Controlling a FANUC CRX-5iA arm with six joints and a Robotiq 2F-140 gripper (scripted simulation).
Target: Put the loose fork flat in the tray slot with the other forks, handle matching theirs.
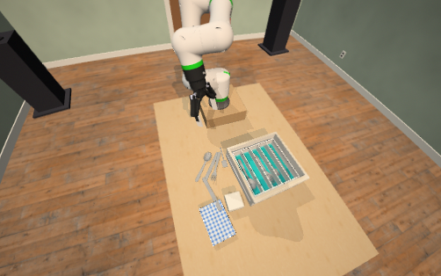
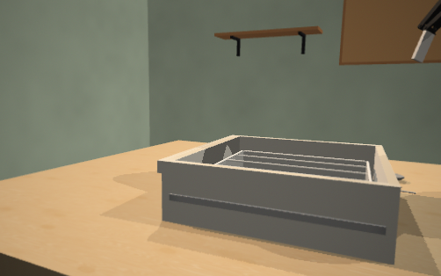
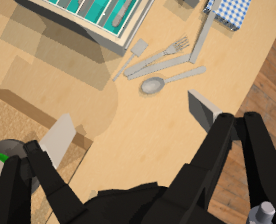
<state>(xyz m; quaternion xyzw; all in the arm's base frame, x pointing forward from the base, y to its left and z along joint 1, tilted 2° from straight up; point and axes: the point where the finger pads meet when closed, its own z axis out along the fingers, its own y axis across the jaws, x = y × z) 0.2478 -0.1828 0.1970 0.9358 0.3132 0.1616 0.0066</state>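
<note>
The loose fork [image 1: 215, 168] lies on the counter just left of the tray [image 1: 268, 166], among other loose cutlery; it also shows in the wrist view [image 3: 157, 58] with its tines toward the napkin. The tray has several teal slots with grey cutlery in them [image 1: 263, 176]; I cannot tell which slot holds forks. My gripper [image 1: 196, 109] is open and empty, high above the counter's far end near the arm's base, well away from the fork. Its two fingers frame the wrist view [image 3: 130, 125]. One fingertip shows at the top right of the exterior view [image 2: 423, 44].
A spoon [image 1: 205, 163] and a pair of open tongs lie beside the fork. A white block [image 1: 234, 200] and a blue checked napkin [image 1: 217, 225] sit near the tray's front corner. A wooden box [image 1: 226, 112] stands under the arm. The tray's grey wall [image 2: 278, 207] hides its slots in the exterior view.
</note>
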